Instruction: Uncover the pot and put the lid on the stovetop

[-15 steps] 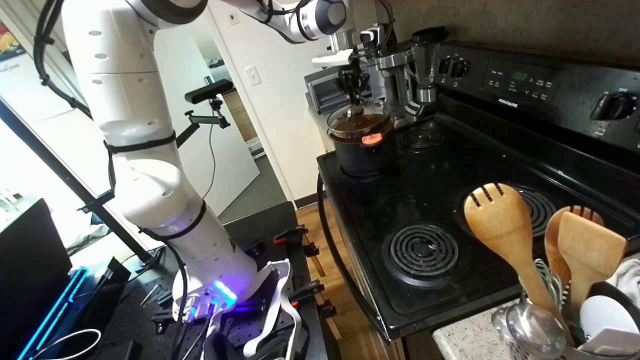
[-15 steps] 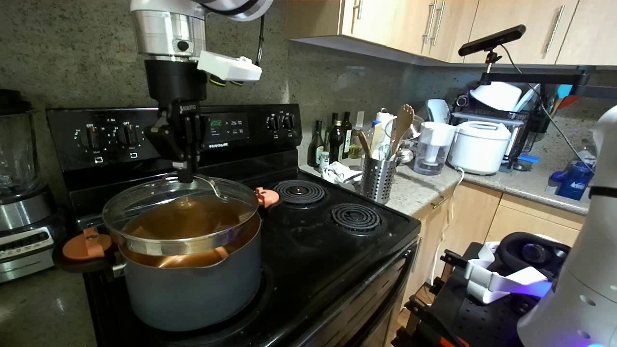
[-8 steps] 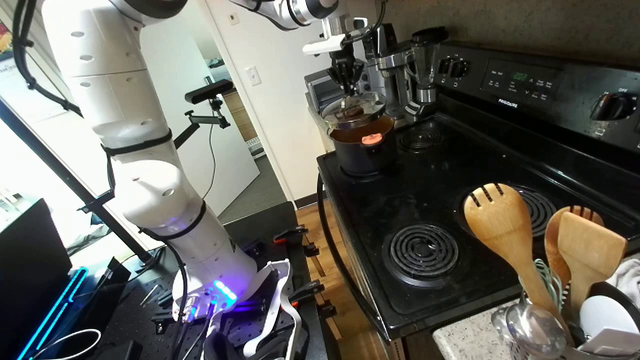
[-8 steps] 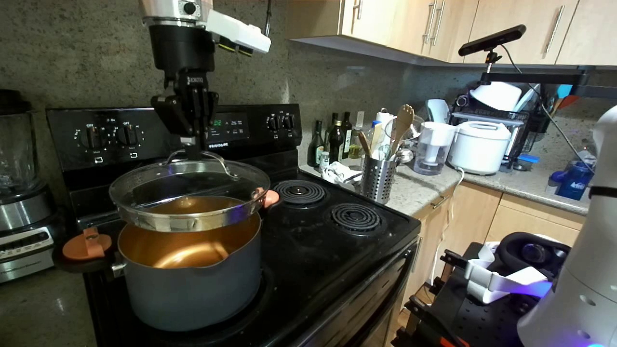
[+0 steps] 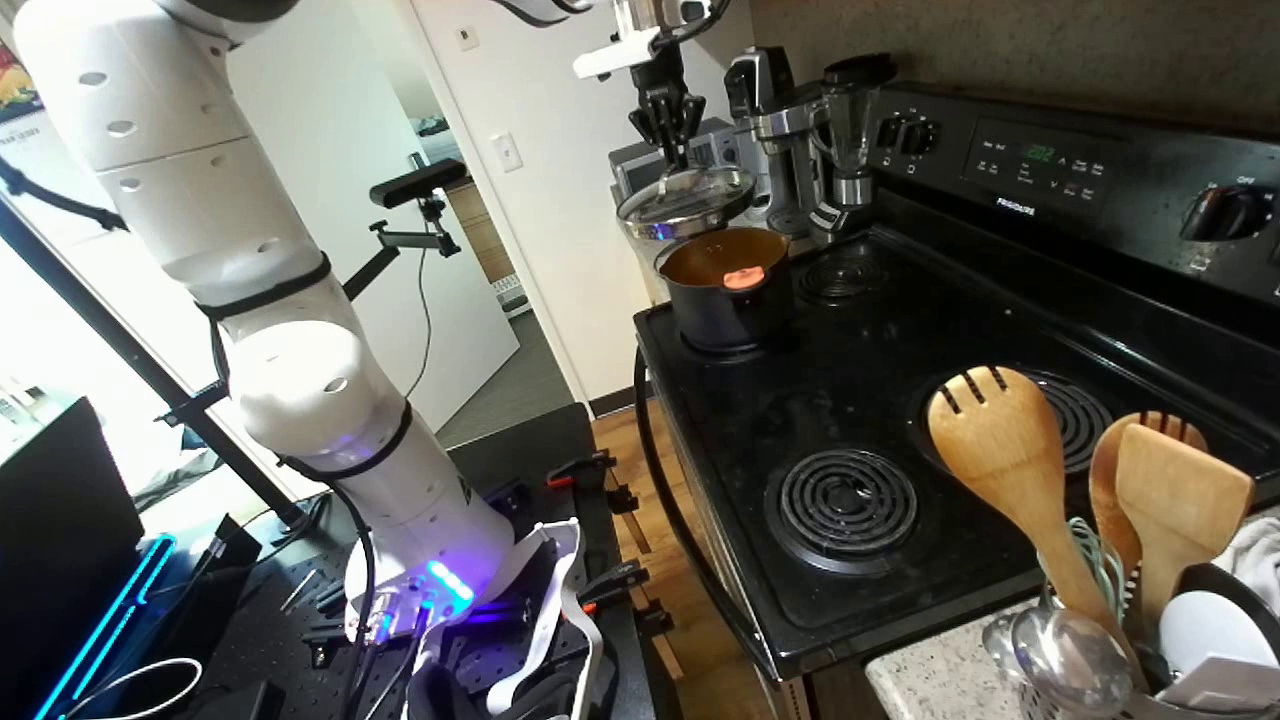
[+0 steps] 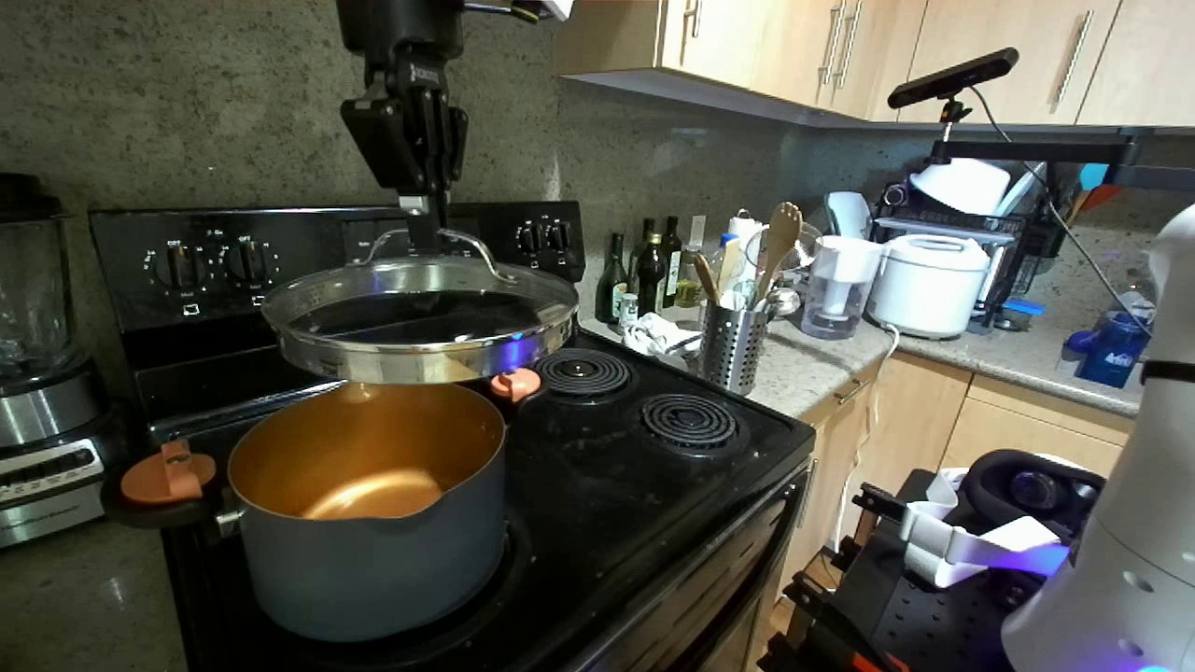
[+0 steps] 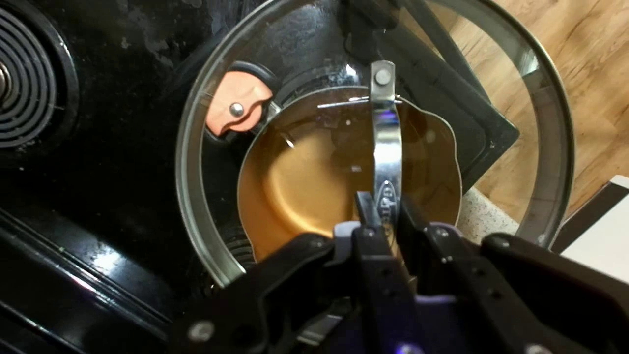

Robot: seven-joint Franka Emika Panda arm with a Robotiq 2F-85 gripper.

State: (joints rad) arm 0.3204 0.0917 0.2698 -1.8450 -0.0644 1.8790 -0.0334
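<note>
Plainly off the pot (image 5: 728,315) in an exterior view: a gap beneath the lid (image 5: 690,205), hanging in air below the end effector (image 5: 677,163), somewhat to one side, and not yet set on the stovetop (image 5: 800,400).

In an exterior view, close to level, higher than the pot's uncovered orange interior (image 6: 373,457), with a coil burner (image 6: 689,422) well apart on the same stovetop. Probably stiff and fairly heavy for its breadth, being glass ringed with metal; breakable, by the look of it, if dropped or knocked against the pot's rim.

In the wrist view, gripped by the end effector, clamped from both sides on the arched metal handle (image 7: 387,142), with the pot showing through the glass. Best held there, near the middle of the arch, for balance. A smooth, narrow strip, so perhaps apt to slip or twist: carry slowly, keep flat, lower gently.
</note>
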